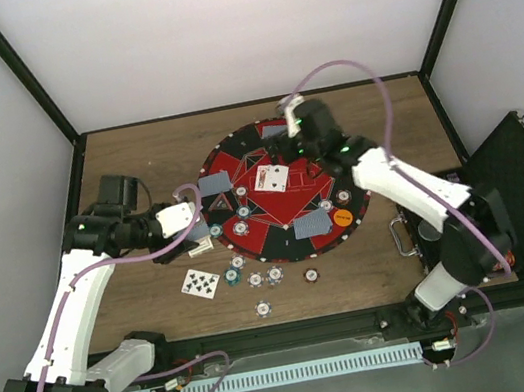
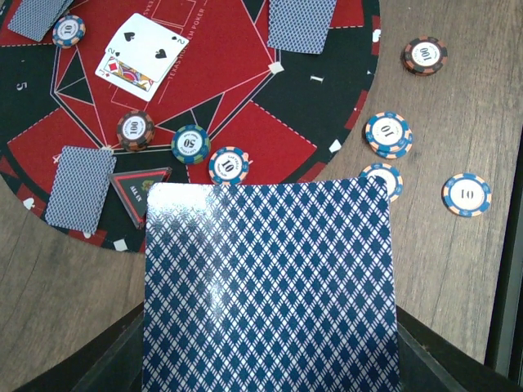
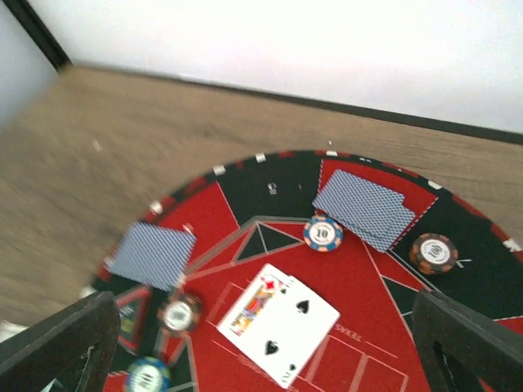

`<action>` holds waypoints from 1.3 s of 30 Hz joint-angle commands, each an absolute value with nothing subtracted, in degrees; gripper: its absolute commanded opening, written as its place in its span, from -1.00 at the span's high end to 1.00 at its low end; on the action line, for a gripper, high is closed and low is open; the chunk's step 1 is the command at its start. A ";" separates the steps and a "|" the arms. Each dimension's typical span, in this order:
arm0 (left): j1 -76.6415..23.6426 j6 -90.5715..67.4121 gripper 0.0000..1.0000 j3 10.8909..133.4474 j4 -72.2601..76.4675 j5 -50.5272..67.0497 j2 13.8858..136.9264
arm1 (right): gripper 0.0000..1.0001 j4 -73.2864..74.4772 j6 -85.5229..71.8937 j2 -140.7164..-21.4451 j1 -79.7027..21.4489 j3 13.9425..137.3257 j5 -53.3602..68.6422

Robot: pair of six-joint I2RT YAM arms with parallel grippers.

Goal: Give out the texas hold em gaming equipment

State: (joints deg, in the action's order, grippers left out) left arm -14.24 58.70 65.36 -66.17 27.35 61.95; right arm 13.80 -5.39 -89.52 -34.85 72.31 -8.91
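My left tool (image 1: 195, 232) is clenched on a deck of blue-backed cards (image 2: 270, 286), backs up, over the desk (image 1: 133, 158) just off the left rim of the mat (image 1: 226, 167). In its wrist view that deck fills the lower frame, and its far edge reaches the mat's rim right beside a 10 chip (image 2: 229, 166). My right tool (image 3: 265, 327) is released, fingers spread wide with nothing between them, above the far part of the mat. Below it a spade card (image 3: 278, 322) lies face up near the mat's middle, and a face-down pile (image 3: 364, 208) lies toward the far rim with a blue chip (image 3: 323, 234) touching its near edge. An orange button (image 1: 342, 214) sits on the mat's right side. Off the mat, on the near desk, a second face-up card (image 1: 199, 283) lies beside several loose chips (image 1: 274, 276). The case (image 1: 523, 180) stands open at the desk's right edge.
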 commanded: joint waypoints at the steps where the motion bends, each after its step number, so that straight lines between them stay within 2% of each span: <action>1: -14.15 58.77 0.91 66.57 -65.94 29.09 60.96 | -1.00 16.80 -23.39 -84.93 -29.70 73.44 18.08; 4: -14.16 58.74 0.91 66.53 -65.59 29.17 61.04 | -1.00 17.96 -27.02 -85.45 -30.08 72.97 32.58; 6: -14.20 58.59 0.91 66.44 -65.20 29.26 61.16 | -1.00 17.74 -29.90 -85.79 -32.19 71.81 37.06; 11: -14.16 58.45 0.91 66.04 -64.67 29.27 61.35 | -1.00 11.61 -37.16 -84.68 -39.77 68.21 39.82; 21: -14.18 58.36 0.91 65.87 -64.59 28.98 61.35 | -0.91 3.17 -46.02 -90.87 -46.01 68.91 44.15; 39: -14.16 58.61 0.91 65.74 -64.76 28.91 61.30 | -0.80 -7.98 -54.51 -103.52 -49.40 75.22 50.30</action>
